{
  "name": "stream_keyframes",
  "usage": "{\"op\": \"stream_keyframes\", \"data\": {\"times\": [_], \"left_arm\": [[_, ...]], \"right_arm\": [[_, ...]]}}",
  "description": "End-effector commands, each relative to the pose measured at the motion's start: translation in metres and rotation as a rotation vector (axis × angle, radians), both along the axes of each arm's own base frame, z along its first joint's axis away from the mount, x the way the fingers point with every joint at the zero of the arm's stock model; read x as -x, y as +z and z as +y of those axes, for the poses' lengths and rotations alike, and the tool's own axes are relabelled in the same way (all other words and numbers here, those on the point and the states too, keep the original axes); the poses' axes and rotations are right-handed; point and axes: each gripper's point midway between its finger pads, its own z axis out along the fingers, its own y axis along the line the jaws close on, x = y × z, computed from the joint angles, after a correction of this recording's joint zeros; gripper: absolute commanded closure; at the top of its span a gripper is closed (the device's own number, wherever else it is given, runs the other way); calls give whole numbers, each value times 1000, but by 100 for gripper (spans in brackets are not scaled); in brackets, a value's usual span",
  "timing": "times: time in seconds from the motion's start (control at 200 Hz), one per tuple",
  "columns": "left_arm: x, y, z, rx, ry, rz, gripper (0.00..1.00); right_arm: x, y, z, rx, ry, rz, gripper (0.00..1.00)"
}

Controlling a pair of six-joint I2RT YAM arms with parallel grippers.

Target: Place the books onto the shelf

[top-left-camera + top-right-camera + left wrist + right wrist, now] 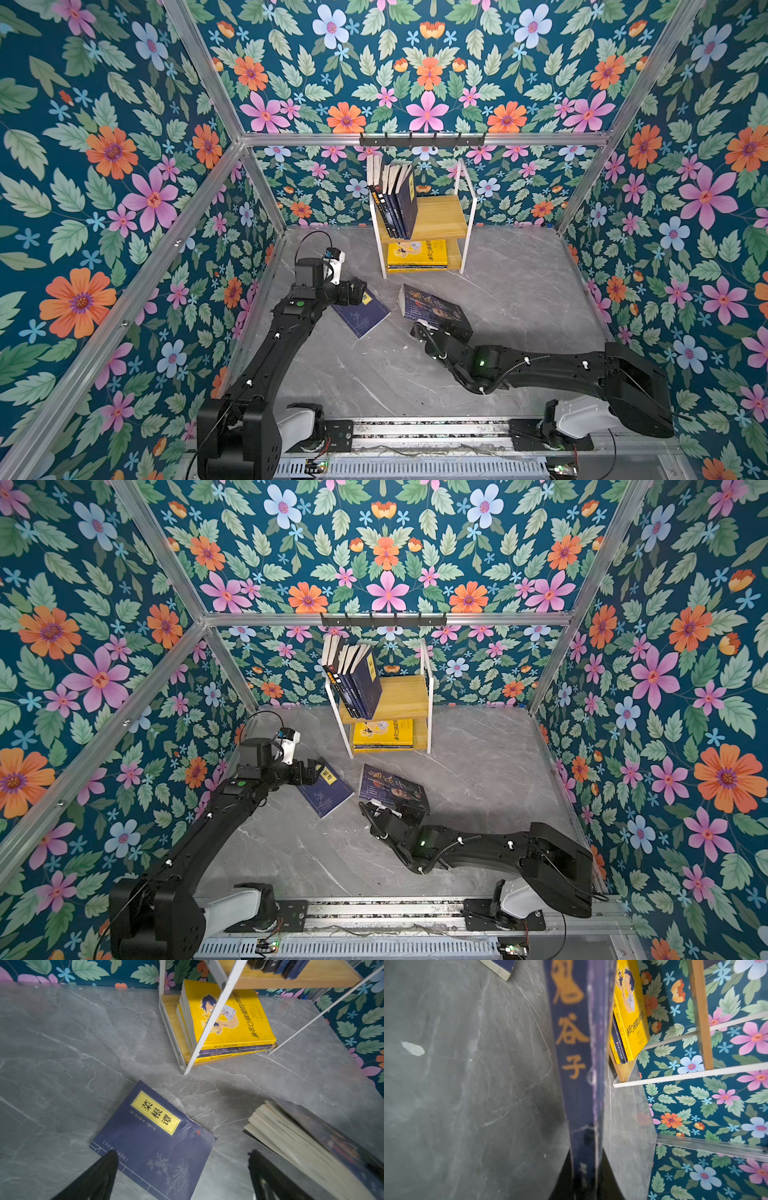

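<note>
On the grey marble tabletop [519, 291], in front of the shelf [440, 216], two books are left to be put away. A navy book with a yellow title label [365, 316] lies flat, cover up. The left gripper [360, 291] is held above it with the jaws spread wide, one finger over the cover's edge and the other over bare table between the two books. Nothing is gripped, and contact with the cover cannot be made out.

The dark purple-blue book [432, 309] is clamped at its spine end by the right gripper [430, 327]. It is tilted off the flat, presumably so that it can be carried edgewise toward the shelf.

On the upper board a row of navy books [399, 199] is stood on end, leaning against the left side of the white frame. The right part of that board is bare, which is judged the likely place for the held book. On the lower board the yellow cartoon-cover books [417, 253] are stacked flat.
</note>
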Motion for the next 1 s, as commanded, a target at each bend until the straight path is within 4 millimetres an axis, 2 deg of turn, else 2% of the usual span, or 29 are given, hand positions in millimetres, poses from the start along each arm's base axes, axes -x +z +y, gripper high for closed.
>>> {"op": "stream_keyframes", "data": {"times": [0.0, 0.1, 0.205, 0.43, 0.63, 0.995], "left_arm": [[-3, 8, 14, 17, 36, -58, 0], [2, 8, 13, 46, -17, -90, 0], [3, 12, 18, 126, 2, -109, 0], [4, 17, 22, 86, 1, -129, 0], [4, 18, 22, 87, 4, -125, 0], [6, 17, 21, 87, -6, -128, 0]], "right_arm": [[-8, 28, 10, -20, 43, -68, 100], [-16, 42, 8, 9, 59, -97, 100], [-26, 61, 7, 20, 68, -137, 100], [-56, 87, 1, 41, 77, -179, 100], [-88, 92, 0, 76, 83, -165, 100], [-139, 104, 15, 107, 91, -222, 100]]}}
